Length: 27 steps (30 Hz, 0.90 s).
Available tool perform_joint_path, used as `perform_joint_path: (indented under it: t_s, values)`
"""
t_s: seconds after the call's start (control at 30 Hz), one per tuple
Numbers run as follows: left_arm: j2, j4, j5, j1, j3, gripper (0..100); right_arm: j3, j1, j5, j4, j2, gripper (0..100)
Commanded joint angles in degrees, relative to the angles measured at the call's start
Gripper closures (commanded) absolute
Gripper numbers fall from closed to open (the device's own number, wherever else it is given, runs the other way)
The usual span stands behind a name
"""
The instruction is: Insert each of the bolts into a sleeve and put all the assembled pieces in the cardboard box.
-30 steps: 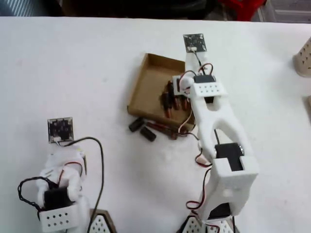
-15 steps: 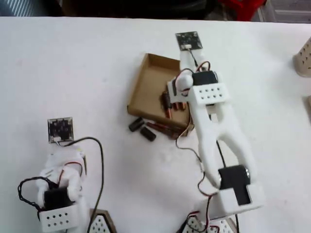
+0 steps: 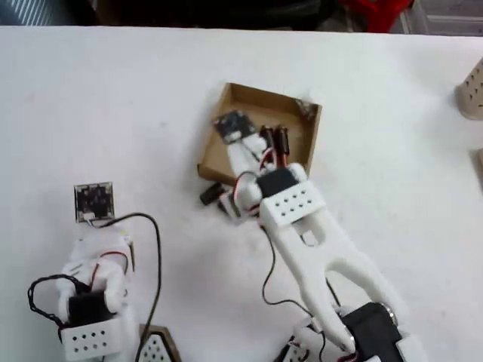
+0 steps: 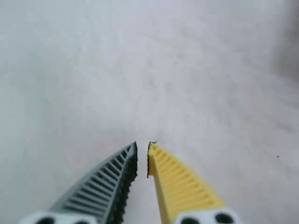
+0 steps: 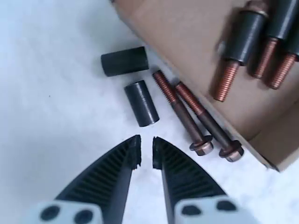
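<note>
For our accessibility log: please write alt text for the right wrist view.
The right arm's black ribbed pincer, nearly closed and empty, hangs over the white table near two loose black cylindrical sleeves and two bare copper-coloured bolts. The bolts lie beside the brown cardboard box, which holds bolts already fitted with sleeves.

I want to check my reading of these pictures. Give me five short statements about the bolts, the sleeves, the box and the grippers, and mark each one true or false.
1. Two black cylindrical sleeves lie on the white table, outside the brown cardboard box. True.
2. The two loose copper-coloured bolts lie inside the box. False: they lie on the table beside its wall.
3. Bolts already fitted with sleeves lie in the box. True.
4. The right gripper holds a sleeve. False: it holds nothing.
5. The left gripper is above the box. False: it is above bare table.
</note>
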Motion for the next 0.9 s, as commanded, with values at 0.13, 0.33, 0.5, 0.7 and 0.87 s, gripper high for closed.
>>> perform_joint_path:
  t_s: [0.13, 0.33, 0.5, 0.7, 0.87]
  values:
    - [0.13, 0.09, -0.53, -0.48, -0.09, 92, 6.07, -4.18, 9.76, -11.12, -2.59, 96.0]
    - [0.13, 0.09, -0.53, -0.48, -0.09, 92, 8.35, -4.18, 9.85, -13.85, -0.48, 86.7]
    - [0.13, 0.09, -0.53, -0.48, -0.09, 92, 6.42, -4.26, 9.85, -18.42, 7.87, 88.2]
    - [0.13, 0.09, -0.53, -0.48, -0.09, 92, -0.26, -4.0, 9.85, -17.8, 17.54, 88.9]
    - [0.13, 0.09, -0.53, -0.48, -0.09, 92, -3.43, -3.65, 9.85, -16.22, 20.0, 89.8]
